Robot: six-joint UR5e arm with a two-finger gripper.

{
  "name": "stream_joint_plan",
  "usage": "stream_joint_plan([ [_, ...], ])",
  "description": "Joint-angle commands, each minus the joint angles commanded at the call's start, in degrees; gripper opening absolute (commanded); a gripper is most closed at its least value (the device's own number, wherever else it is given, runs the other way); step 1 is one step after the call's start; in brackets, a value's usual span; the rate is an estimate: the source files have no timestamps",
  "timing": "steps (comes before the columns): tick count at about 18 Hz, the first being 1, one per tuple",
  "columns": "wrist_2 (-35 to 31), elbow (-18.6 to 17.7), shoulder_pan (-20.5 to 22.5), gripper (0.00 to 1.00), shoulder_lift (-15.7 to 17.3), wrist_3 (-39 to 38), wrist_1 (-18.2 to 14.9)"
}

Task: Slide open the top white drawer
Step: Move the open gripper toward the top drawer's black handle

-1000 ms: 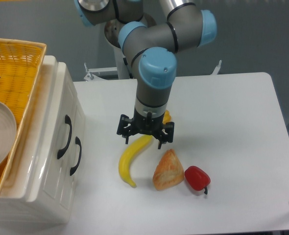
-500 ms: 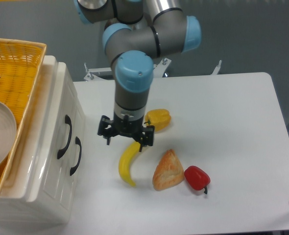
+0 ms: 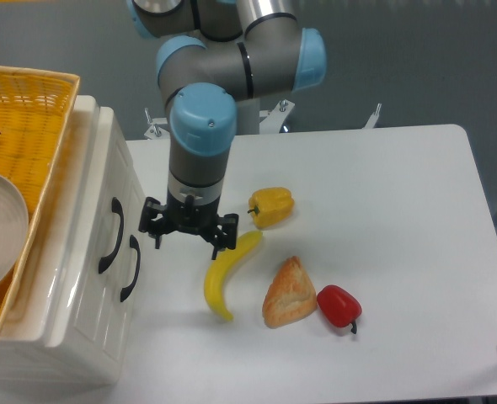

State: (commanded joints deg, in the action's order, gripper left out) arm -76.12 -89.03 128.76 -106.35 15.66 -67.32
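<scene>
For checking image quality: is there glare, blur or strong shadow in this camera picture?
Fixed camera view: sharp overall; soft glare streaks on the glossy cream-white cabinet's top white drawer; the black two-finger hand casts only faint shadow on the white table; lighting is even.

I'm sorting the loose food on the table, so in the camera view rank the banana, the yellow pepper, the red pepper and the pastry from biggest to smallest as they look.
1. Banana, longest by far.
2. Pastry.
3. Yellow pepper and red pepper: they look about alike, so no ranking between them.
</scene>
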Motion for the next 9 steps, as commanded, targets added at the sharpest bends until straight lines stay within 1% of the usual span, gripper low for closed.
stream_joint_plan([
  [3, 2.2, 0.0, 0.53, 1.0, 0.09, -2.64, -0.09],
  [7, 2.46, 0.0, 1.14, 1.0, 0.18, -3.17, -1.05],
  [9, 4.12, 0.0, 1.58, 1.0, 0.7, -4.57, -1.06],
])
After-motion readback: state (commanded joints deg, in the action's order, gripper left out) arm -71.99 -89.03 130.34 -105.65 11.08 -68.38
